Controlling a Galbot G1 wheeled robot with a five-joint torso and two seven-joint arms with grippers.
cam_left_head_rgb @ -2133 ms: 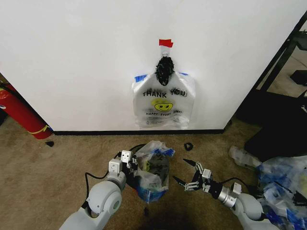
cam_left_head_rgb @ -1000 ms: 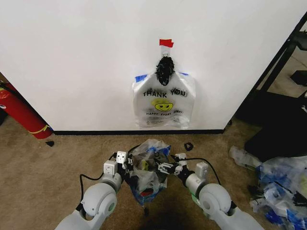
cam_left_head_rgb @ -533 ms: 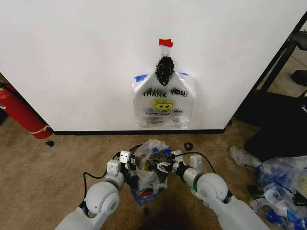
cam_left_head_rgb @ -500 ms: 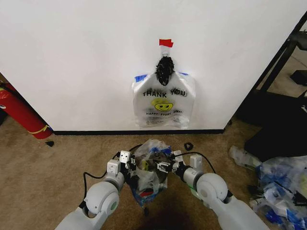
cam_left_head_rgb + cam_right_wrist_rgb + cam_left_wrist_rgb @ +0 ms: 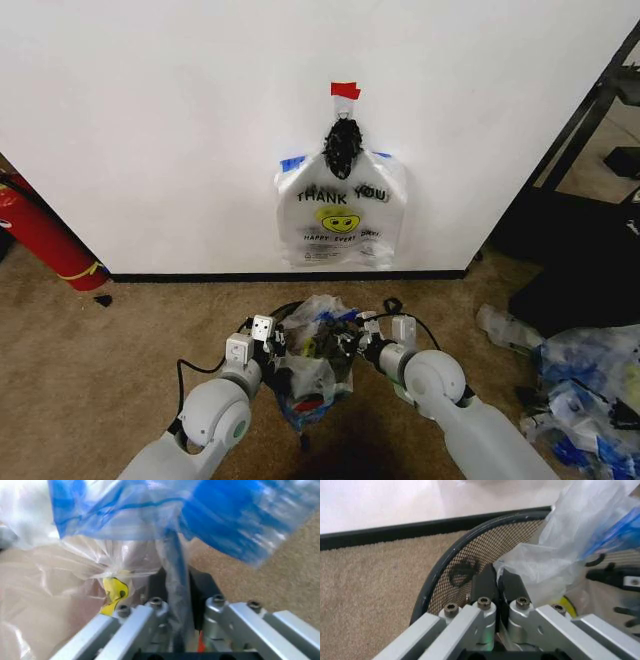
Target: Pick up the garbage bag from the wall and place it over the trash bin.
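Note:
The garbage bag (image 5: 318, 312), crinkly white plastic with blue-tinted handles, sits bunched in the black mesh trash bin (image 5: 283, 310) on the carpet below the white wall (image 5: 150, 130). My left gripper (image 5: 272, 350) is at the bin's left side, shut on the bag's edge just inside the mesh rim (image 5: 465, 555); its fingers (image 5: 485, 583) are pressed together. My right gripper (image 5: 350, 342) is at the bin's right side, shut on a strip of the bag (image 5: 75, 592) that runs between its fingers (image 5: 202, 587).
A flat bundle of same-print bags (image 5: 340, 220) hangs on the wall under a black knot and red tape. A red fire extinguisher (image 5: 40, 235) leans at the left. A heap of clear and blue plastic (image 5: 590, 390) lies at the right, beside a black frame (image 5: 590, 130).
My right gripper came in from the right, where it was open over the carpet, to the bag's right edge and shut on it. The left gripper stayed at the bin's left side.

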